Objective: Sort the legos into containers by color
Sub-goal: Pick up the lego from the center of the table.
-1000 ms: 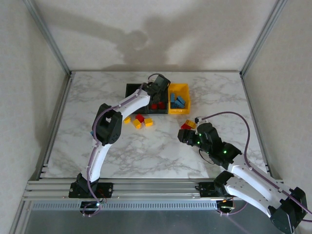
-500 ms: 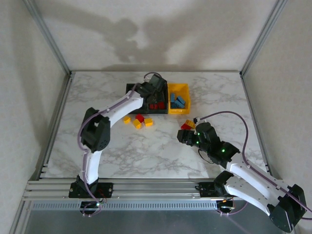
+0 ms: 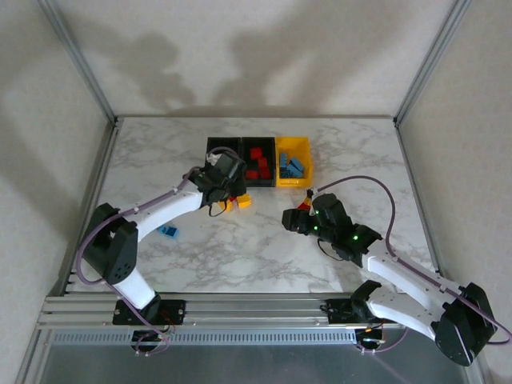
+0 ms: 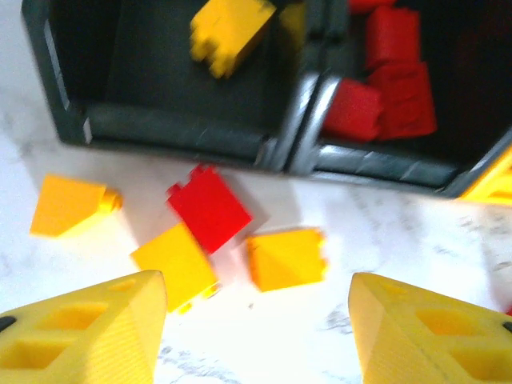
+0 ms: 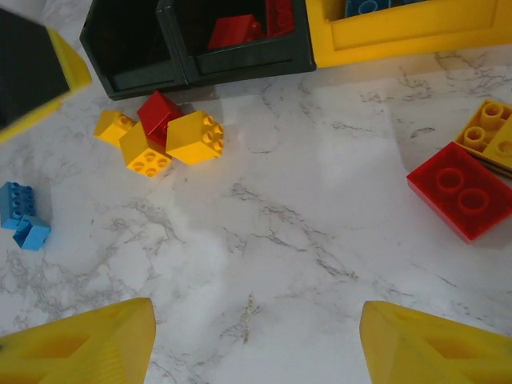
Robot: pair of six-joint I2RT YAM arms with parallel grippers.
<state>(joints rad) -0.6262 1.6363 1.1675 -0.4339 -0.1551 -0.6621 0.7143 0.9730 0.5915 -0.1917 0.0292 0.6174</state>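
Three joined containers stand at the back: a black bin point(image 3: 221, 149) holding one yellow lego point(image 4: 231, 26), a black bin point(image 3: 258, 180) with red legos point(image 4: 390, 78), and a yellow bin point(image 3: 293, 181) with blue legos point(image 3: 293, 166). In front of them lie a red lego point(image 4: 210, 209) and yellow legos point(image 4: 286, 258). My left gripper point(image 4: 256, 336) hovers open just short of this cluster, nothing between its fingers. My right gripper point(image 5: 252, 344) is open over bare table; a red lego point(image 5: 460, 190) and yellow legos point(image 5: 490, 132) lie to its right.
Two blue legos point(image 5: 24, 216) lie apart on the marble point(image 3: 240, 248), left of centre. An aluminium frame point(image 3: 104, 184) borders the table's sides. The left gripper's yellow finger point(image 5: 68, 68) shows at the top left of the right wrist view.
The left arm has pulled back from over the bins towards the loose legos, its elbow swinging left, and its jaws have spread wider. The right arm has hardly moved.
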